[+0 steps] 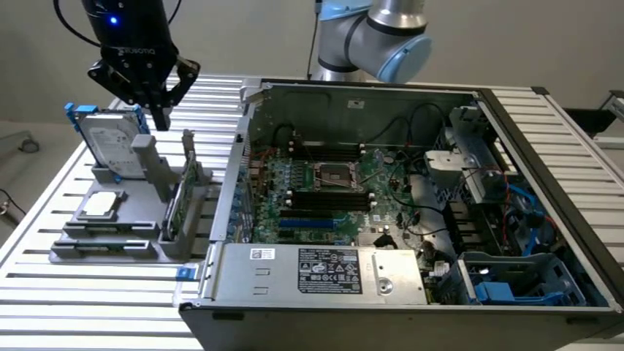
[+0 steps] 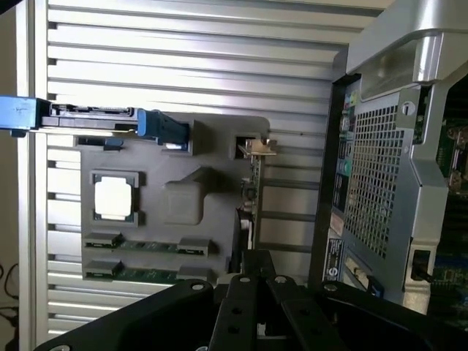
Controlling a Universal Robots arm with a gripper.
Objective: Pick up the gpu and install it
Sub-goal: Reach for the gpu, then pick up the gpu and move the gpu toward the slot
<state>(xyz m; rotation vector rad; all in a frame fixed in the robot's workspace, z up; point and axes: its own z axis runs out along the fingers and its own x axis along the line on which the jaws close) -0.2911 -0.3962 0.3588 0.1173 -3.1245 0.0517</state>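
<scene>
Slim green gpu card [image 1: 186, 179] looks light but fragile, I'd pinch its top edge. Black end effector's [image 1: 159, 115] clenched, empty.

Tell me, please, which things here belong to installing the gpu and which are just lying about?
Belong to the job:
- gpu, standing on edge in the holder
- gripper, above the holder
- open case with its motherboard

Just lying about:
- hard drive
- processor chip
- memory sticks
</scene>
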